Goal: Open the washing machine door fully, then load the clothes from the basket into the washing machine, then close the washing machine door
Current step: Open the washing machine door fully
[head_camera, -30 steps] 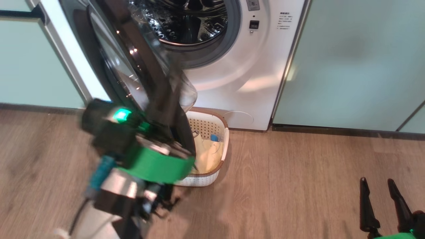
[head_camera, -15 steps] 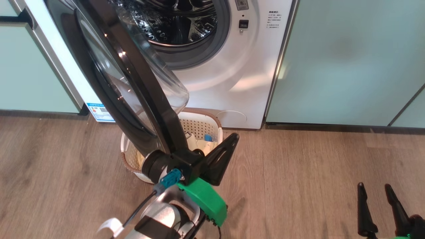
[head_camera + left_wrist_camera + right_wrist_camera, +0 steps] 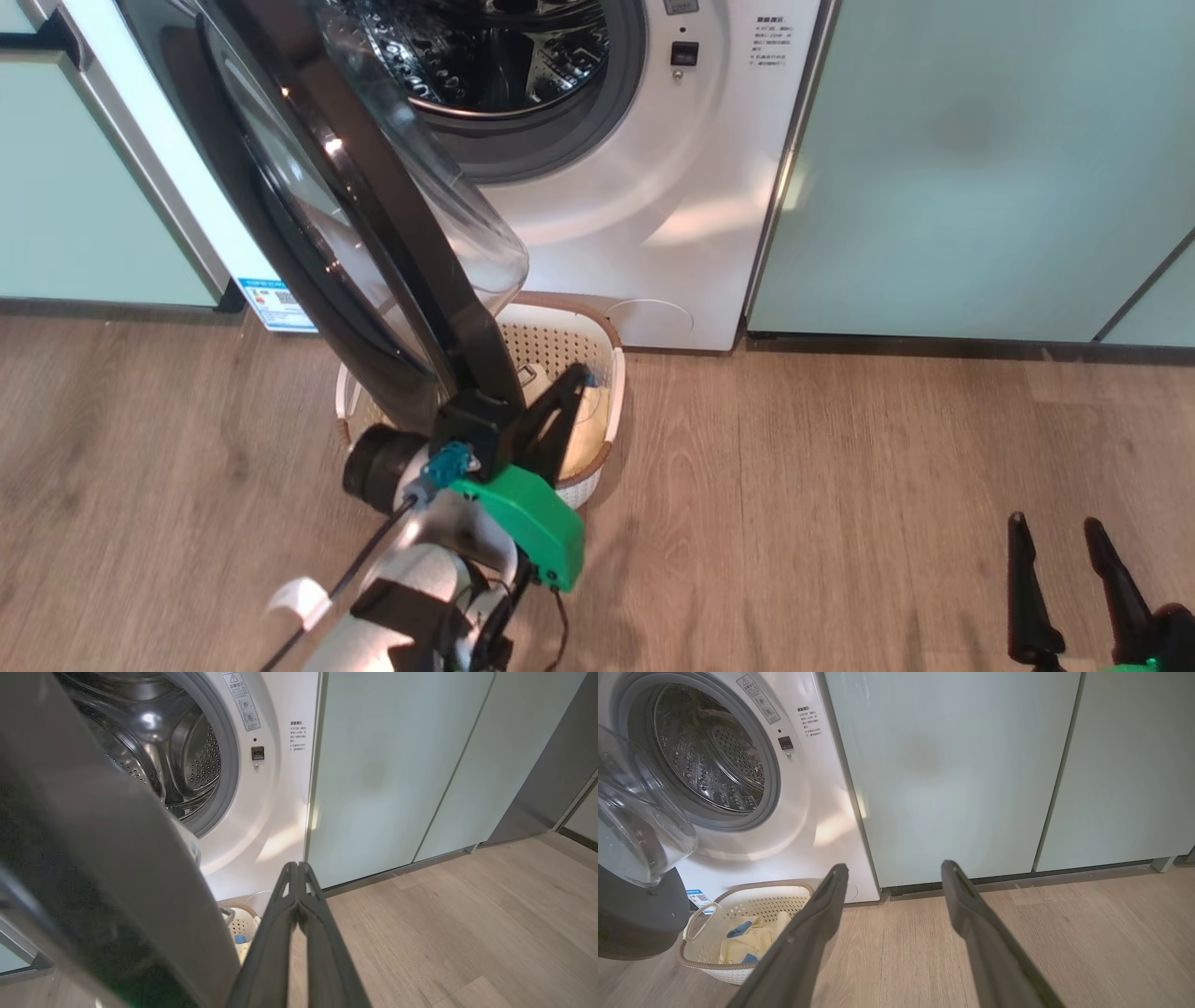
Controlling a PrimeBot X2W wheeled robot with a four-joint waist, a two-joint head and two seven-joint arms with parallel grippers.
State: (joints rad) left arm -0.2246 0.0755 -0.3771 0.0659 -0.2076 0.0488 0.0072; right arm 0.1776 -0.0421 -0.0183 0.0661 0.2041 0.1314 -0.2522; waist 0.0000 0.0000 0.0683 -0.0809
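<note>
Left gripper (image 3: 577, 375): in the head view, fingers pressed together and holding nothing. You find it over the basket (image 3: 611, 347), just right of the lower edge of the washing machine door (image 3: 392, 215). The door stands swung out from the washing machine (image 3: 644, 187) and covers the basket's left half. The clothes (image 3: 588, 439) lie inside the basket.

Right gripper (image 3: 1055, 523): near right, fingers spread, empty, above the wooden floor (image 3: 840, 513).

Left wrist view: the door's dark rim blocks your left side, with the drum mouth beyond and pale green cabinet panels (image 3: 373, 774) to the right.

Right wrist view: the basket and clothes sit left of the fingers, below the door's glass bowl.
</note>
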